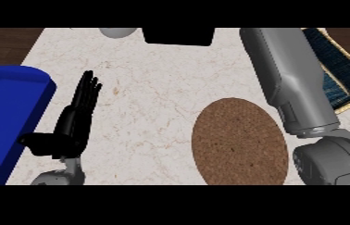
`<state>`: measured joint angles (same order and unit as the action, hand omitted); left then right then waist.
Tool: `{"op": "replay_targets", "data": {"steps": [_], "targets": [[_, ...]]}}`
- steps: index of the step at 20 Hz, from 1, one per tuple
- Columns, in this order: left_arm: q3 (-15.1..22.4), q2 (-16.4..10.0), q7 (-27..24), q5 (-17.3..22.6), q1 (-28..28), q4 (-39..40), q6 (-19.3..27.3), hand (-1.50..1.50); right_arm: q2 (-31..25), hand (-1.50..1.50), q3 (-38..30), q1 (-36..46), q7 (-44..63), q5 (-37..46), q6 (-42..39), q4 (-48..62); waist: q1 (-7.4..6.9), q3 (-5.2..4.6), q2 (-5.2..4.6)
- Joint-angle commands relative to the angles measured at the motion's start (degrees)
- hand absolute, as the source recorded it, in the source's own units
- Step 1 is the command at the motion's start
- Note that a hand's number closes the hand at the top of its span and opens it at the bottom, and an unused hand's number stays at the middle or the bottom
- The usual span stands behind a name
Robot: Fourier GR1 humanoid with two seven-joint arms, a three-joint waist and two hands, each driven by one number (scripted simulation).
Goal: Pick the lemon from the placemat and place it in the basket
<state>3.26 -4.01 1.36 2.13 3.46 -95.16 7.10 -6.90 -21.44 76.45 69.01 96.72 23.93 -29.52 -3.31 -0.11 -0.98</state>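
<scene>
- Head view: the black left hand [68, 127] rests at the lower left over the pale marble counter [157, 90]. Its fingers are straight, pressed together and pointing up, and it holds nothing.
- The grey right forearm [290, 80] runs up the right side to the top edge. Its hand is out of sight, so its state cannot be told.
- The round brown woven placemat [236, 143] lies just left of that forearm.
- The blue-and-tan striped basket [335, 76] shows at the right edge, partly behind the forearm.
- The lemon's place cannot be told.

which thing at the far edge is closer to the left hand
The grey rounded one, left of the black block, nearly in line with the left hand.
</scene>
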Motion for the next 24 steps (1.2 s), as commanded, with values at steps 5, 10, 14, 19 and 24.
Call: {"op": "replay_targets", "data": {"steps": [5, 10, 14, 19, 24], "targets": [[0.07, 0.25, -0.40, -0.40, -0.36, 1.04, 0.07, 0.00, 0.77, 1.50, -2.55, -0.52, 13.07, 4.31, 3.58, 0.65, 1.45, 0.05, 0.38], [-0.86, 0.45, -1.42, 0.20, -2.18, 0.16, 0.33, 0.00, -2.61, 1.50, -5.57, -3.88, 8.12, 3.59, 3.14, 0.12, 2.23, 0.07, 0.66], [-0.53, 0.50, -1.43, 0.19, -4.12, -0.80, 0.12, 0.00, -0.43, 1.50, -6.56, -7.05, 7.90, 3.84, 4.56, -0.47, 2.31, 0.09, 0.77], [-0.27, 1.39, -2.32, -1.25, -2.47, 1.01, 1.34, 0.00, -2.41, 1.50, -8.74, -11.51, 3.32, 2.33, 4.57, 0.07, 2.63, 0.10, 0.66], [-0.89, 0.65, 0.29, -1.17, -1.37, -0.34, 1.39, 0.00, -1.87, 1.50, -9.24, -13.91, 2.35, 1.32, 6.22, -1.60, 2.62, 0.12, 0.76]]}}
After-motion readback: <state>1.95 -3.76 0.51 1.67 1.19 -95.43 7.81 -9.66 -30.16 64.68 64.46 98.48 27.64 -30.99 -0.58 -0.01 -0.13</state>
